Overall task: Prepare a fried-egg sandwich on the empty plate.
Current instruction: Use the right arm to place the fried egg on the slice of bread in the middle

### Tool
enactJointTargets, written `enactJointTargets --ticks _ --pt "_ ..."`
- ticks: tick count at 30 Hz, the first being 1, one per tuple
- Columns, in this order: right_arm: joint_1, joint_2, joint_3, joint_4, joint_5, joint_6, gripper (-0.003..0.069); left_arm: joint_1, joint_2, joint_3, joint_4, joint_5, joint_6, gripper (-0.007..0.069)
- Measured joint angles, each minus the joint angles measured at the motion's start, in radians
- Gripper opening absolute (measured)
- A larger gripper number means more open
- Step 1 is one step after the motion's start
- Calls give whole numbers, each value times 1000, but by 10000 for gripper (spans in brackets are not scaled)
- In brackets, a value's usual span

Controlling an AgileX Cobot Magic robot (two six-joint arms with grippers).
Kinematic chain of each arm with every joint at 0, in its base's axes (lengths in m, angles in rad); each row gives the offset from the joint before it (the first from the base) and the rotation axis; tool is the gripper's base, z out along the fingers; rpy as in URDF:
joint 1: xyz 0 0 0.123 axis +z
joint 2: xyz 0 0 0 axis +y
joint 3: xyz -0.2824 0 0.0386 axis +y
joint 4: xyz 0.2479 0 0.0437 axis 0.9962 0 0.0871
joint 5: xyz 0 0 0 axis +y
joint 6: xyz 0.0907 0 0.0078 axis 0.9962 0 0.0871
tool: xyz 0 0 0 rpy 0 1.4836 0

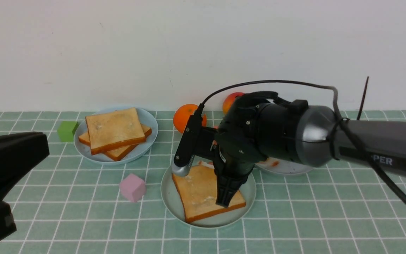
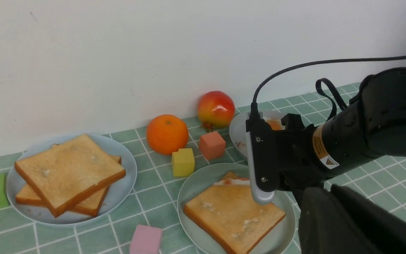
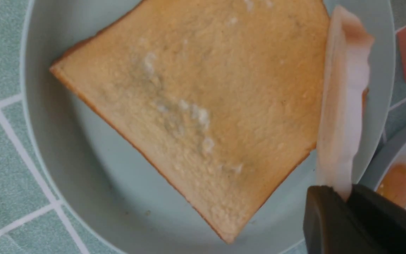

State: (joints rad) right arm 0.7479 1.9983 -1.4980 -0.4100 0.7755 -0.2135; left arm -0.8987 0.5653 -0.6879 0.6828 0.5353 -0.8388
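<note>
One egg clamped in right end effector, beside toast

Centre front: round matte mint-green plate, on which one square toast slice is laid.
Behind, left: round pale blue plate, on which two stacked toast slices are laid; small green cube is set just left of it.
Between the two plates: small pink cube.
Rear, by the wall: round orange fruit and red-yellow fruit; yellow cube and salmon cube are set before them.
Behind, right: round grey plate.

Front cam wide, R wrist close — plate shared
</note>
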Motion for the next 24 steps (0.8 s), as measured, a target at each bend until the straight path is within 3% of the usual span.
enactJointTargets --ticks 9,14,20,24 --pt "22 0 0 74 53 2 87 0 0 0 -14 -1 0 35" --pt "32 -2 0 132 57 2 170 0 0 0 -14 -1 0 35" --pt "36 -4 -2 187 64 2 349 0 0 0 -16 -1 1 37" --pt "42 -23 -25 219 114 2 393 0 0 0 -21 -1 -4 39"
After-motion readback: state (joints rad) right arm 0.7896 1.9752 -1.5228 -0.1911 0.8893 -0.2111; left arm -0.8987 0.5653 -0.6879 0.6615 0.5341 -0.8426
